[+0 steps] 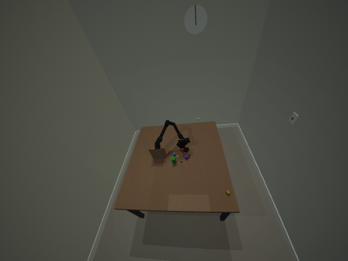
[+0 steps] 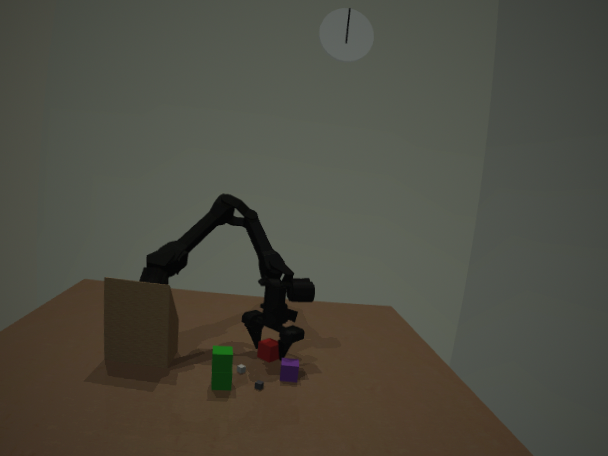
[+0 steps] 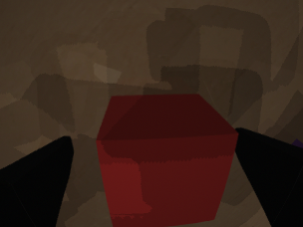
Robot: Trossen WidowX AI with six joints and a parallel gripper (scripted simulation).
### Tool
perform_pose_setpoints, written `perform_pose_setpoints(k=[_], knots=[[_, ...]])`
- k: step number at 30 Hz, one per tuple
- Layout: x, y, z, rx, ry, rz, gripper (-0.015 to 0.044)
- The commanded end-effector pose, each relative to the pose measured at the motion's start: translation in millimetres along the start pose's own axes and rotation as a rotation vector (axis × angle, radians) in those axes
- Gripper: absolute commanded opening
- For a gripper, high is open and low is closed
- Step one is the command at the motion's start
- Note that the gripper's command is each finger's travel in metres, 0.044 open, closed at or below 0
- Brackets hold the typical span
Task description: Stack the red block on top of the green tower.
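The red block sits on the table between the spread fingers of my gripper. The gripper is open and points down, its fingertips low beside the block. In the wrist view the block lies nearer the right finger, with a gap to the left finger. The green tower, two green blocks high, stands upright, left of the gripper and nearer the camera in the exterior view. It is outside the wrist view.
A purple block sits close to the right finger. A small white cube, dark cube and blue cube lie near the tower. A wooden panel stands left. A yellow block is far off.
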State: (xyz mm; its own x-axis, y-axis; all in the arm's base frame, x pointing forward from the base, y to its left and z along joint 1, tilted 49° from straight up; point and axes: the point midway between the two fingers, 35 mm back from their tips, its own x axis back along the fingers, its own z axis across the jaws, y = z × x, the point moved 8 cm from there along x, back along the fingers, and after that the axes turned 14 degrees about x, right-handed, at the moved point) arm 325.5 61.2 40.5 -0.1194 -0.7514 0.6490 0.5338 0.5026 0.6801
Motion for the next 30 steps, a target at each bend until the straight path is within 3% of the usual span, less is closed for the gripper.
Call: perform_pose_setpoints(k=[1,5,14,21,27,30], knots=[[-2.1,-1.3,-0.2,-0.007,-0.004,0.001,0.044],[-2.1,-1.2,-0.2,-0.007,-0.004,0.001,0.044],[-2.1,-1.2,-0.2,-0.007,-0.004,0.001,0.0204],[-2.1,-1.2,-0.2,-0.007,-0.004,0.001,0.0157],[15.7,-0.9,-0.5,-0.007,-0.005,0.002,0.0],[31.1,-0.8,-0.3,-0.007,-0.005,0.003,0.0]])
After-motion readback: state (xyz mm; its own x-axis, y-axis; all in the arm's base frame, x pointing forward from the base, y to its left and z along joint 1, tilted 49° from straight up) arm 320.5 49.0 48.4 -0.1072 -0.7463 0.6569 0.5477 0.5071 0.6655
